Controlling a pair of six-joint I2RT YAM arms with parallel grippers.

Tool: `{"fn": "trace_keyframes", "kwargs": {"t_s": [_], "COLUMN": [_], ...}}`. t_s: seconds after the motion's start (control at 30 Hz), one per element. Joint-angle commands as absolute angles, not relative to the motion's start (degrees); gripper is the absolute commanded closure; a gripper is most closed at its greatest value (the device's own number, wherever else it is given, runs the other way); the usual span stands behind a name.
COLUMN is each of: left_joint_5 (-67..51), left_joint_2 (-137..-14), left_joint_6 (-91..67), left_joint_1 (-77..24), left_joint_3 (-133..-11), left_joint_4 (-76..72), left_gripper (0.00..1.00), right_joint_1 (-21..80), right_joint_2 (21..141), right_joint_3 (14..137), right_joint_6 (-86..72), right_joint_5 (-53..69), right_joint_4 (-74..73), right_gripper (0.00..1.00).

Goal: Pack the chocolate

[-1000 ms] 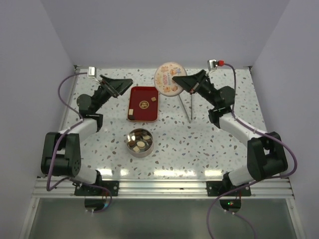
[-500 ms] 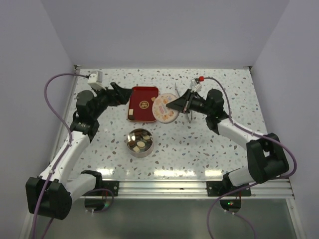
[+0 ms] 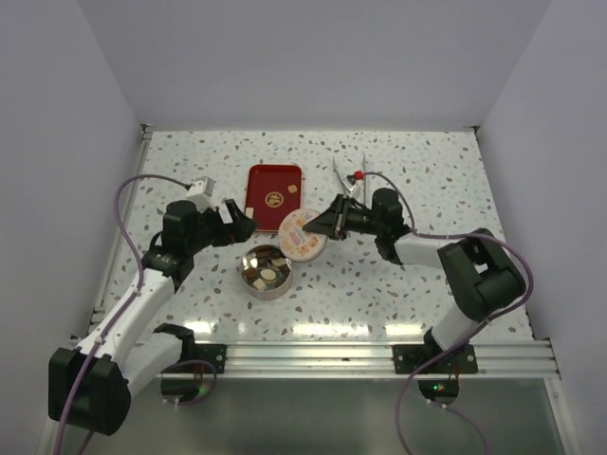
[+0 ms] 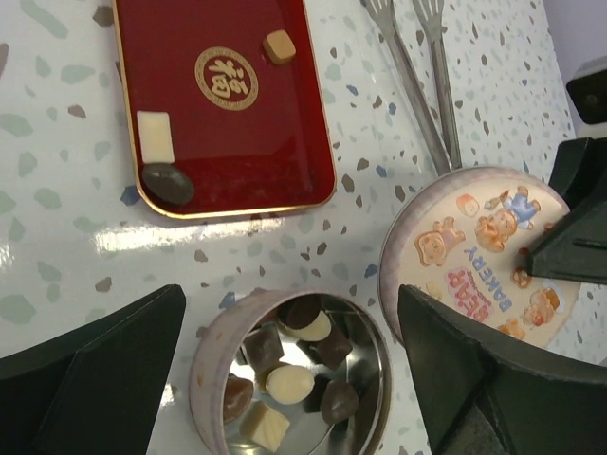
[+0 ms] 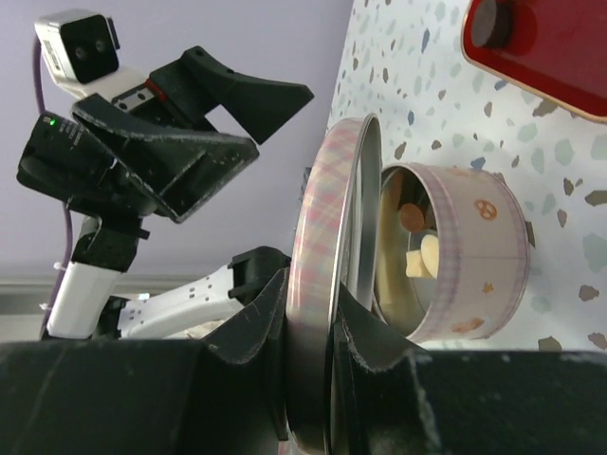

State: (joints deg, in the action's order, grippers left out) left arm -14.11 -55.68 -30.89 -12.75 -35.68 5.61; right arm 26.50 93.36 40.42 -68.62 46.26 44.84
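R gripper (image 5: 305, 327) is clamped tight on the rim of the lid (image 4: 484, 251) — one finger on each face, so the lid shows edge-on in its own wrist view. The printed side w/ cartoon figures faces up. The lid sits just beside the tin (image 4: 213, 355), at the tin's far-right edge. In the top view the two rims meet or overlap, but contact can't be told.

L gripper (image 3: 239, 226) has its jaws spread as wide as they go and holds nothing. It hangs over the tin's left side, and in its wrist view the two dark fingers frame the tin left & right.

Most of the chocolate (image 4: 289, 384) is in the open tin, a jumble of dark brown and cream pieces. Three pieces lie on the red tray (image 4: 228, 133), which is beyond the tin:
- a tan square (image 4: 278, 45) near the right edge, right of the gold emblem
- a cream block (image 4: 156, 136) towards the near-left corner
- a dark round piece (image 4: 169, 183) just beside the cream block

Metal tongs (image 4: 417, 76) lie on the speckled table (image 3: 427, 171) right of the tray — their near end runs behind the lid.
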Motion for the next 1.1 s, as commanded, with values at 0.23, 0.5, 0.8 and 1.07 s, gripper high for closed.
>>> {"fn": "trace_keyframes", "kwargs": {"t_s": [0.23, 0.5, 0.8, 1.07], "left_joint_5": [-19.0, -19.5, -17.7, -20.8], "left_joint_2": [-49.5, -46.4, -46.4, -45.3], "left_joint_6": [-32.9, -36.1, -38.0, -40.3], "left_joint_1": [-13.5, -13.9, -14.1, -14.2], "left_joint_3": [-29.8, -25.1, -22.7, -20.3], "left_joint_4": [9.5, 10.5, 12.3, 8.1], "left_gripper": [0.0, 0.0, 0.0, 0.0], "right_joint_1": [28.5, 29.8, 30.8, 31.4], "right_joint_2": [100.0, 102.7, 102.7, 102.9], "right_joint_3": [38.8, 37.3, 38.1, 38.3], "right_joint_6": [-77.6, -76.5, -67.8, -62.4], "right_joint_5": [48.6, 48.3, 47.2, 45.3], "right_joint_4": [61.9, 61.0, 49.2, 42.5], "right_gripper": [0.87, 0.88, 0.88, 0.84]}}
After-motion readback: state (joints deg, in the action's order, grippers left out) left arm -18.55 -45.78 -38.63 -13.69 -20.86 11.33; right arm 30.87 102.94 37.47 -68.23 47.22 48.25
